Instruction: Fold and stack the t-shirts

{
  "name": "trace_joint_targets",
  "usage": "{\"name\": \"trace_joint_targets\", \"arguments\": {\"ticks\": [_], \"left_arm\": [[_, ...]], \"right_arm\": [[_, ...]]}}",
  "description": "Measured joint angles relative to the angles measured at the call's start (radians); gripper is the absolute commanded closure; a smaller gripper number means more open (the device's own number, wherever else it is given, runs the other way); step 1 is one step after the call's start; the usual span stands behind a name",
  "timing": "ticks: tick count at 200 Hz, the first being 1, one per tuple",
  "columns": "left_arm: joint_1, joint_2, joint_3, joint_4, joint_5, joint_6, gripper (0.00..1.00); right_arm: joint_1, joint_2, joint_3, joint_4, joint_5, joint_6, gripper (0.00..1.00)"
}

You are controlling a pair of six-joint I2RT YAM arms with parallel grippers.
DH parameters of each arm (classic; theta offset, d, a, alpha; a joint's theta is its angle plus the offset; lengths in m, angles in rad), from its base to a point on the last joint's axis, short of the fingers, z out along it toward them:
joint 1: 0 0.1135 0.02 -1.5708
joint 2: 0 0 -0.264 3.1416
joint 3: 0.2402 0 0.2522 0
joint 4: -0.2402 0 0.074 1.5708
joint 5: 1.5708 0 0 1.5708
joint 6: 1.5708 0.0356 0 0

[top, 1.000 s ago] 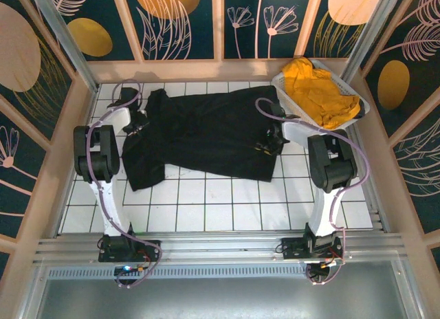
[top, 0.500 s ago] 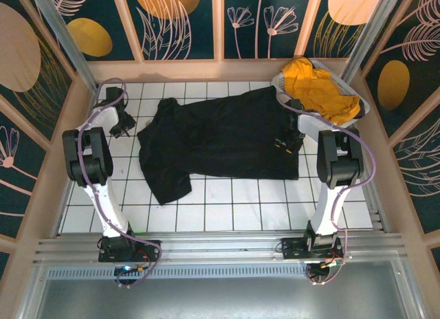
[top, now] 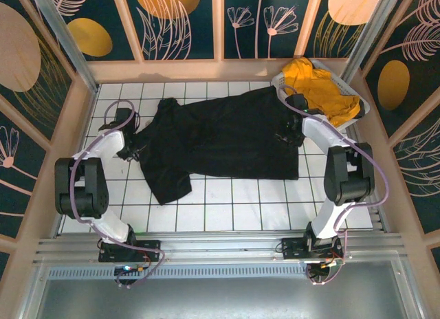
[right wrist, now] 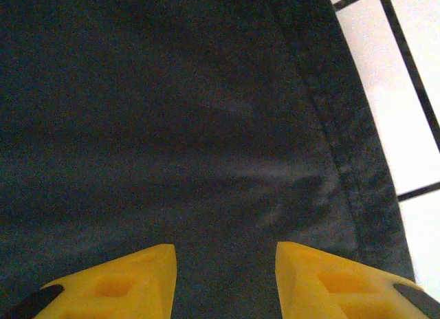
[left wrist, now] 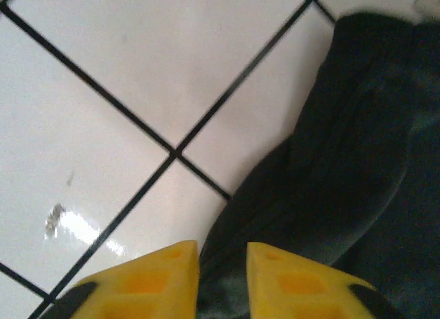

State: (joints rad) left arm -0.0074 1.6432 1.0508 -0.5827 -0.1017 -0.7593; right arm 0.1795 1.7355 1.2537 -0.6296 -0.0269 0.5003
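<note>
Both arms are reaching over the black t-shirt (top: 227,140), which is lying spread on the white tiled table (top: 206,202).
The left gripper (left wrist: 223,281) is sitting at the shirt's edge. Its yellow fingers are standing a narrow gap apart with black cloth running into that gap, and bare tile is showing ahead and to its left; I cannot tell if it is pinching the cloth. The right gripper (right wrist: 225,278) is hovering low over the shirt's other end with its fingers spread wide and nothing between them but flat cloth below. The stitched hem (right wrist: 344,168) is running just to its right, with tile beyond. The mustard-yellow t-shirt (top: 320,92) is lying bunched in the white basket (top: 280,82) behind the right arm, away from the left gripper.
</note>
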Motion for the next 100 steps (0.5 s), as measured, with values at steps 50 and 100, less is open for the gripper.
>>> {"name": "trace_joint_targets", "arguments": {"ticks": [50,100], "left_arm": [[0.000,-0.064,-0.113,-0.005,0.088,0.005,0.62],[0.000,-0.068,-0.160,0.031,0.122,0.021,0.62]], "right_arm": [[0.000,-0.029,-0.059,0.000,-0.008,0.011,0.57],[0.000,-0.033,-0.075,0.000,-0.039,0.023,0.56]]}}
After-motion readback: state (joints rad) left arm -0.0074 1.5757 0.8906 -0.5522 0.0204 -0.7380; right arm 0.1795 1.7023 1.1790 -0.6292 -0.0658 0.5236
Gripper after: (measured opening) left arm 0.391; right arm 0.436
